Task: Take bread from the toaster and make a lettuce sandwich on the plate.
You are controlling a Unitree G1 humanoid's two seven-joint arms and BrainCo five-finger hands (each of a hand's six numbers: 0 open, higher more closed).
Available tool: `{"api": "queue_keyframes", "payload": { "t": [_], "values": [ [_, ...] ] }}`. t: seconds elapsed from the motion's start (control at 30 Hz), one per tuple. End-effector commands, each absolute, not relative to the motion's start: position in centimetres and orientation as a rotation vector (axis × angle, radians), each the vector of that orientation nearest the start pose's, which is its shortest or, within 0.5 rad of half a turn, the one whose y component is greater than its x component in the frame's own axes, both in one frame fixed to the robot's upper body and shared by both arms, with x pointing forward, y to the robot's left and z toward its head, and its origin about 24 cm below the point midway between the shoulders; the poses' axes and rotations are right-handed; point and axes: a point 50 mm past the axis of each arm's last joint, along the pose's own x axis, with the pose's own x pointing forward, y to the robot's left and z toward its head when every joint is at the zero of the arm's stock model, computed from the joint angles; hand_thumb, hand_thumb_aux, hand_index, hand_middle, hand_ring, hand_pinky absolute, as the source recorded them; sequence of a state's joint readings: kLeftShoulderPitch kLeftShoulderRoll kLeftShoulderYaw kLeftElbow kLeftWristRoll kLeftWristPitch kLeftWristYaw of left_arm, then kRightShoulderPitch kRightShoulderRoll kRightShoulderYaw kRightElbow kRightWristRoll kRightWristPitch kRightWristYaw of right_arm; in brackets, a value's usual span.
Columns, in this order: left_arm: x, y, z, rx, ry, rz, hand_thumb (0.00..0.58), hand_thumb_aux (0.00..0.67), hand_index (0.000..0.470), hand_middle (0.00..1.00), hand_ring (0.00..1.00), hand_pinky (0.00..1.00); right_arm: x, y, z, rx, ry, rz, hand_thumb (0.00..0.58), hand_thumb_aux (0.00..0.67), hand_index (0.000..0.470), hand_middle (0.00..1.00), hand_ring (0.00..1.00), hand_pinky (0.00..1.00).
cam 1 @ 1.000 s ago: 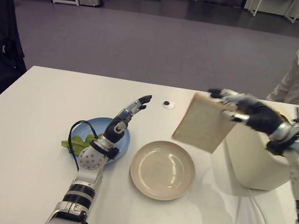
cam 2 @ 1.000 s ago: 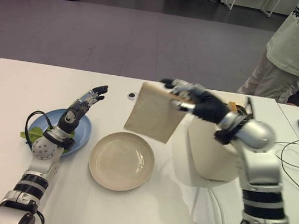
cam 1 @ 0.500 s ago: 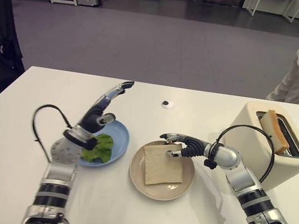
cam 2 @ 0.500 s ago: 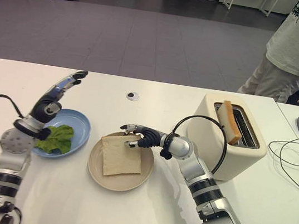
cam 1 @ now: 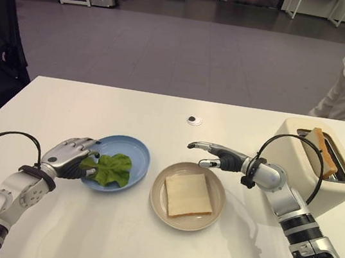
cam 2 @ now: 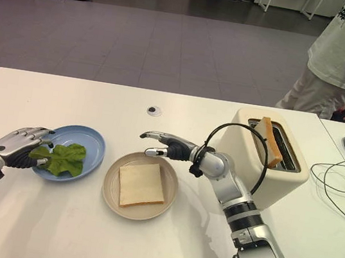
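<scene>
Beige plate (cam 1: 184,225) at the near centre of the desk (cam 1: 142,248) now carries the bread slice (cam 1: 187,195), lying flat and with nothing touching it. A second ago that slice hung in the air beside the toaster, and half a second ago fingertips were still pressing it onto the plate. To the left, the left robot hand (cam 1: 69,158) has dropped from its raised, spread pose above the blue plate (cam 1: 136,153) down to that plate's left rim. Its fingers are curled around the left end of the lettuce leaf (cam 1: 111,168), which still lies in the blue plate, so this looks like a fresh grasp not yet lifted. Just beyond the beige plate's far rim, the right robot hand (cam 1: 215,155) has let go and drawn back, fingers stretched out and holding nothing. Farther right stands the toaster (cam 1: 335,192), with a second slice (cam 1: 322,151) upright in its slot. The base of the sandwich seems done. The leaf probably goes across onto the bread next, and the released hand is free to fetch the remaining slice.
</scene>
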State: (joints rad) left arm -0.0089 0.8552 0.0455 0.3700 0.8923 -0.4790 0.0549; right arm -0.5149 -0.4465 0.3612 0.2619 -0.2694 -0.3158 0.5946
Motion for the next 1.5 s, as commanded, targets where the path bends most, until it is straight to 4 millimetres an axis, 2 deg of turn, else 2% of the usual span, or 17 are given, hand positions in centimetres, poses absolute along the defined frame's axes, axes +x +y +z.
{"api": "queue_keyframes", "payload": {
  "t": [0.03, 0.13, 0.2, 0.23, 0.37, 0.5, 0.63, 0.7, 0.77, 0.93, 1.0, 1.1, 1.23, 1.3, 1.33, 1.37, 1.5],
  "values": [
    [23.8, 32.4, 6.0, 1.715, 0.056, -0.341, 0.535, 0.483, 0.339, 0.00, 0.00, 0.00, 30.7, -11.4, 11.4, -0.937, -0.285, 0.954, 0.000, 0.000, 0.000, 0.00, 0.00, 0.00],
    [23.8, 32.4, 5.7, 1.711, 0.052, -0.351, 0.547, 0.510, 0.358, 0.00, 0.00, 0.00, 30.8, -11.5, 11.6, -0.936, -0.292, 0.946, 0.000, 0.000, 0.000, 0.00, 0.00, 0.00],
    [23.8, 32.4, 5.7, 1.708, 0.051, -0.352, 0.580, 0.652, 0.457, 0.00, 0.00, 0.00, 30.8, -11.5, 11.7, -0.935, -0.296, 0.942, 0.000, 0.000, 0.000, 0.00, 0.00, 0.00],
    [23.8, 32.4, 5.7, 1.706, 0.050, -0.352, 0.580, 0.670, 0.470, 0.00, 0.00, 0.00, 30.8, -11.5, 11.8, -0.933, -0.299, 0.941, 0.000, 0.000, 0.000, 0.00, 0.00, 0.00],
    [24.0, 32.2, 6.4, 1.698, -0.006, -0.311, 0.580, 0.670, 0.470, 0.00, 0.00, 0.00, 30.8, -11.6, 12.0, -0.932, -0.313, 0.924, 0.000, 0.000, 0.000, 0.00, 0.00, 0.00],
    [24.2, 31.6, 9.2, 1.648, -0.162, -0.208, 0.580, 0.670, 0.470, 0.00, 0.00, 0.00, 30.9, -12.0, 12.5, -0.933, -0.328, 0.894, 0.000, 0.000, 0.000, 0.00, 0.00, 0.00],
    [23.1, 30.9, 12.4, 1.509, -0.301, -0.144, 0.580, 0.670, 0.470, 0.00, 0.00, 0.00, 31.1, -12.6, 13.3, -0.927, -0.348, 0.860, 0.000, 0.000, 0.000, 0.00, 0.00, 0.00],
    [22.8, 29.1, 13.5, 1.389, -0.396, -0.169, 0.580, 0.670, 0.470, 0.00, 0.00, 0.00, 31.5, -13.3, 14.0, -0.923, -0.361, 0.826, 0.000, 0.000, 0.000, 0.00, 0.00, 0.00],
    [23.1, 26.2, 13.6, 1.268, -0.475, -0.246, 0.580, 0.670, 0.470, 0.00, 0.00, 0.00, 31.9, -13.9, 14.7, -0.916, -0.370, 0.795, 0.000, 0.000, 0.000, 0.00, 0.00, 0.00],
    [25.4, 18.1, 11.0, 1.056, -0.527, -0.494, 0.580, 0.670, 0.470, 0.00, 0.00, 0.00, 32.0, -14.5, 14.9, -0.910, -0.376, 0.781, 0.000, 0.000, 0.000, 0.00, 0.00, 0.00],
    [26.2, 15.7, 9.7, 1.028, -0.512, -0.564, 0.580, 0.670, 0.470, 0.00, 0.00, 0.00, 31.9, -14.4, 14.7, -0.909, -0.377, 0.790, 0.000, 0.000, 0.000, 0.00, 0.00, 0.00],
    [27.0, 13.3, 7.5, 1.041, -0.471, -0.643, 0.580, 0.670, 0.470, 0.00, 0.00, 0.00, 31.5, -14.0, 14.4, -0.912, -0.384, 0.812, 0.000, 0.000, 0.000, 0.00, 0.00, 0.00],
    [27.2, 12.4, 6.3, 1.049, -0.454, -0.670, 0.580, 0.670, 0.470, 0.00, 0.00, 0.00, 31.2, -13.7, 13.9, -0.920, -0.382, 0.829, 0.000, 0.000, 0.000, 0.00, 0.00, 0.00],
    [27.2, 12.4, 5.8, 1.063, -0.442, -0.690, 0.567, 0.570, 0.400, 0.00, 0.00, 0.00, 31.1, -13.6, 13.8, -0.932, -0.383, 0.836, 0.000, 0.000, 0.000, 0.00, 0.00, 0.00],
    [27.1, 12.5, 5.6, 1.069, -0.435, -0.694, 0.474, 0.384, 0.269, 0.00, 0.00, 0.00, 31.1, -13.5, 13.7, -0.936, -0.382, 0.843, 0.000, 0.000, 0.000, 0.00, 0.00, 0.00],
    [27.0, 12.7, 5.4, 1.073, -0.431, -0.696, 0.000, 0.000, 0.000, 0.00, 0.00, 0.00, 31.0, -13.5, 13.6, -0.942, -0.380, 0.850, 0.000, 0.000, 0.000, 0.00, 0.00, 0.00],
    [26.2, 13.9, 5.2, 1.087, -0.428, -0.692, 0.000, 0.000, 0.000, 0.00, 0.00, 0.00, 31.0, -13.7, 13.6, -0.960, -0.379, 0.857, 0.000, 0.000, 0.000, 0.00, 0.00, 0.00]
  ]
}}
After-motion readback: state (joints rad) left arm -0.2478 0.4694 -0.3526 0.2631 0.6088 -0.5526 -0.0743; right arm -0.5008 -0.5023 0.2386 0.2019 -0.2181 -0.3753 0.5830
